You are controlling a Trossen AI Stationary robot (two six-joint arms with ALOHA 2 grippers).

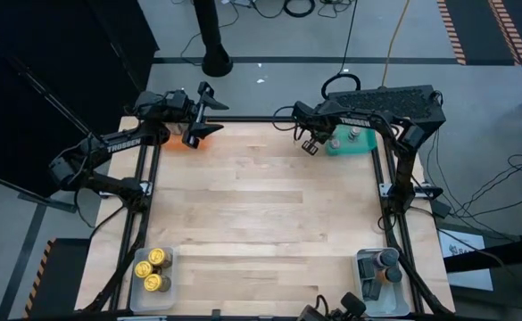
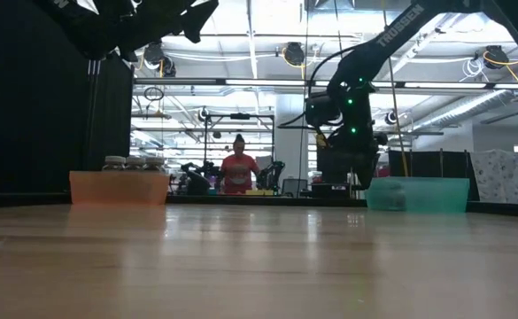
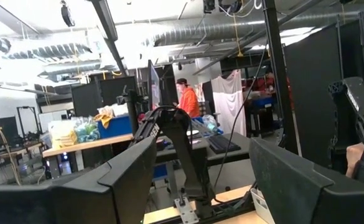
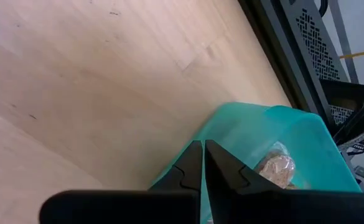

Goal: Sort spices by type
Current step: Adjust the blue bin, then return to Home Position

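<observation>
The spices are small jars sorted into trays. Yellow-lidded jars (image 1: 153, 270) stand in a clear tray at the near left, and grey-lidded jars (image 1: 384, 265) stand in a clear tray at the near right. More jars (image 2: 135, 163) are in the orange tray (image 2: 119, 188) at the far left. One with pale brown contents (image 4: 276, 167) is in the teal tray (image 1: 350, 143) at the far right. My right gripper (image 4: 203, 165) is shut and empty; it points down at the teal tray's left edge. My left gripper (image 3: 200, 180) is open and raised above the orange tray (image 1: 198, 135), pointing out into the room.
The wooden tabletop (image 1: 261, 205) lies bare between the four corner trays. A dark metal frame (image 1: 394, 223) runs along the table's sides. A person in a red top (image 2: 238, 168) stands in the room beyond the far edge.
</observation>
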